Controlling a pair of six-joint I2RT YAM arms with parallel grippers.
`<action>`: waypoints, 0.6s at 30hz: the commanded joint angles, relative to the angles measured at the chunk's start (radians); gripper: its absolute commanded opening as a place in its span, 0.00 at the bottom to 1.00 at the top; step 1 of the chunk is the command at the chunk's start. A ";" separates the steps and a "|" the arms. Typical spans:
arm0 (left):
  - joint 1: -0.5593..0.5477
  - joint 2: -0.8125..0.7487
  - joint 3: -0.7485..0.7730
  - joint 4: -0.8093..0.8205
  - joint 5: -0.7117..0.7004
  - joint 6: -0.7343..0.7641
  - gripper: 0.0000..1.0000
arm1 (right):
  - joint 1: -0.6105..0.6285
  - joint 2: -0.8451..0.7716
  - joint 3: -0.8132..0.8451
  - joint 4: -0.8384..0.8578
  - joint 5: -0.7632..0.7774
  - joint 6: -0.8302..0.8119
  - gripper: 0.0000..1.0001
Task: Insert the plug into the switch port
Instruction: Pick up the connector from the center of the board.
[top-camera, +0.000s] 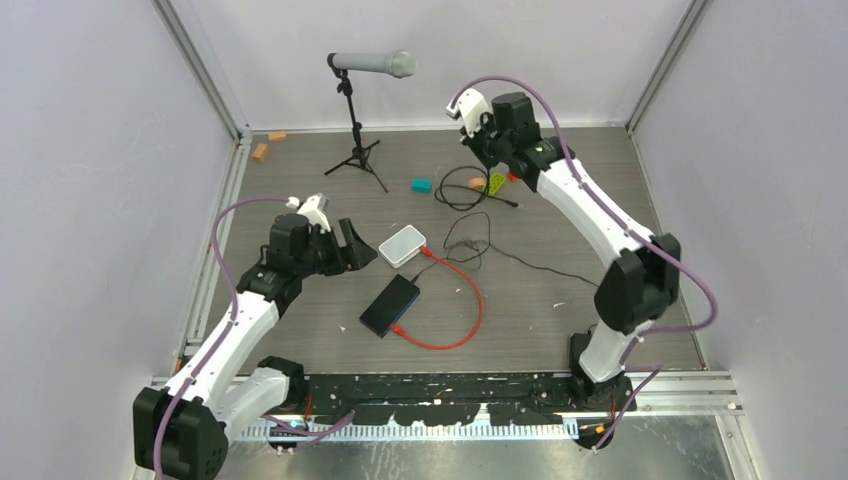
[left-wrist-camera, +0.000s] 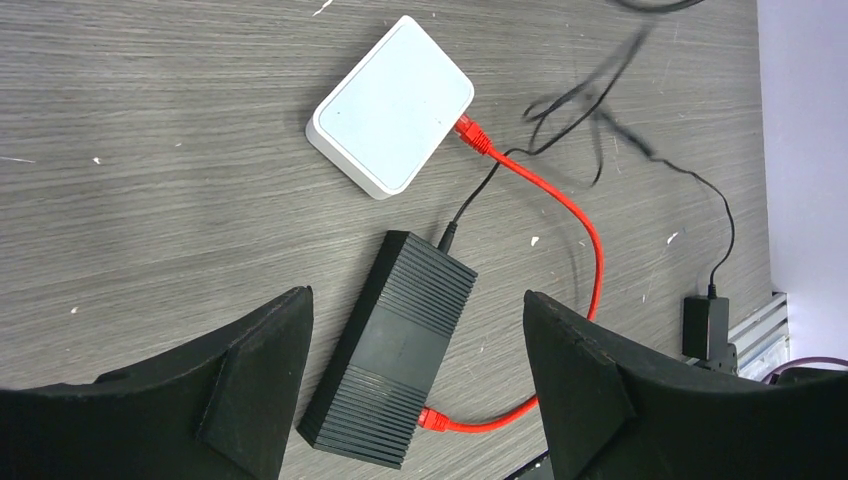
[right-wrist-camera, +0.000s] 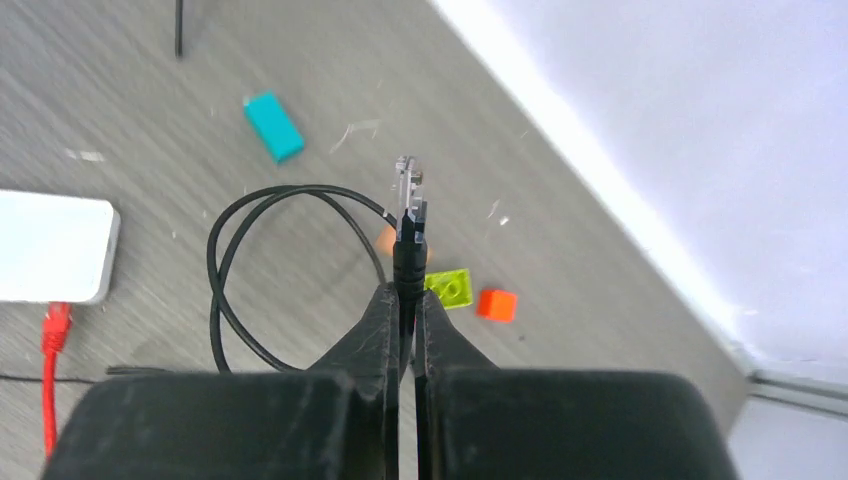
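The flat black box (top-camera: 390, 305) lies mid-table, also in the left wrist view (left-wrist-camera: 390, 350). The thin red cable (top-camera: 470, 300) loops from the white box (top-camera: 402, 245) to the black box. Its plug (left-wrist-camera: 432, 419) sits in a port on the black box's near side edge; the port itself is hidden behind it. The other red end (left-wrist-camera: 472, 133) is in the white box (left-wrist-camera: 392, 105). My left gripper (left-wrist-camera: 415, 300) is open and empty above the black box. My right gripper (right-wrist-camera: 408, 295) is shut on a black cable's clear-tipped connector (right-wrist-camera: 407, 185), raised at the far right (top-camera: 483, 150).
A microphone on a tripod (top-camera: 372, 65) stands at the back. A teal block (right-wrist-camera: 273, 126), a green block (right-wrist-camera: 449, 286) and an orange block (right-wrist-camera: 496, 304) lie near coiled black cable (right-wrist-camera: 225, 260). A black power adapter (left-wrist-camera: 705, 325) lies by the near rail.
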 joint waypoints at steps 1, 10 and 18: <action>0.000 -0.038 0.052 -0.010 -0.003 0.018 0.78 | 0.039 -0.131 -0.052 0.118 0.135 -0.005 0.00; 0.000 -0.138 0.069 0.015 -0.008 0.002 0.79 | 0.077 -0.351 -0.059 0.155 0.199 0.052 0.00; 0.000 -0.214 0.078 0.003 -0.001 -0.037 0.84 | 0.173 -0.517 0.013 0.016 0.150 0.063 0.00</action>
